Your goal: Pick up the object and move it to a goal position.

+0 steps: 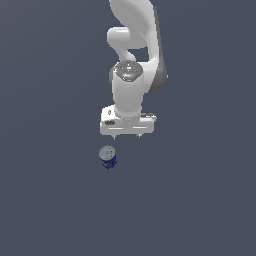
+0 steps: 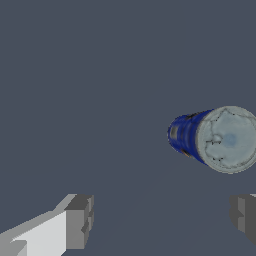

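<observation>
The object, a small can [image 1: 108, 157] with a dark blue label and a silvery-grey round top, stands upright on the flat grey floor. My gripper [image 1: 126, 136] hangs above it and a little toward the exterior view's right, apart from the can. The jaws are spread wide with nothing between them. In the wrist view the can [image 2: 215, 138] shows from above, beyond the two grey fingertips [image 2: 79, 221], nearer the other pad [image 2: 244, 216]. The gripper [image 2: 161, 220] is open there too.
The white arm [image 1: 134, 60] rises behind the gripper toward the top of the exterior view. Plain grey floor [image 1: 50, 200] surrounds the can on every side.
</observation>
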Available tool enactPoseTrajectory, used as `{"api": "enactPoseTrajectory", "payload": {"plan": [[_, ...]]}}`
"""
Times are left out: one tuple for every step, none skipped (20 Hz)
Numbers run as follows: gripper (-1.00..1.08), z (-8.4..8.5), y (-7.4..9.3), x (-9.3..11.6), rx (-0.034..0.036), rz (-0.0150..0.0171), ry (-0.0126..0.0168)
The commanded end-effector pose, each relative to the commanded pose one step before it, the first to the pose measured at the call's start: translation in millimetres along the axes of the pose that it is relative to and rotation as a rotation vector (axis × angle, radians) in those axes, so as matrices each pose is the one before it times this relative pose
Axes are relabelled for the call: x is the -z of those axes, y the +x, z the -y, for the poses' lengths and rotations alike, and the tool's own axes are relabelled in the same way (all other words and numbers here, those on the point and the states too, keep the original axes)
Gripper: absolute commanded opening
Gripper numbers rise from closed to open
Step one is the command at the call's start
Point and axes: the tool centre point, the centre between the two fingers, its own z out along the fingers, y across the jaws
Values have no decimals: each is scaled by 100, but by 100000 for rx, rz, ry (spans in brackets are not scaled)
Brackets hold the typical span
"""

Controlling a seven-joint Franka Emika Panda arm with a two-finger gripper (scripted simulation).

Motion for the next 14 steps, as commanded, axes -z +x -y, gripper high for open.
{"api": "enactPoseTrajectory", "payload": {"plan": [[100, -303, 151, -116, 1772, -30, 15], [100, -152, 77, -63, 957, -14, 15], [100, -170, 81, -78, 1058, 0, 24], [100, -189, 84, -89, 1155, 8, 32], [100, -207, 89, -95, 1254, 2, 33], [100, -225, 94, -99, 1362, -7, 34], [100, -245, 96, -106, 1464, -11, 37], [100, -265, 97, -116, 1565, -11, 43], [100, -285, 97, -125, 1671, -12, 49], [100, -306, 96, -133, 1776, -16, 54], [100, -328, 93, -142, 1881, -20, 59], [100, -349, 89, -151, 1987, -24, 65], [100, -369, 83, -159, 2078, -29, 71], [100, -374, 72, -161, 2092, -34, 74]]}}
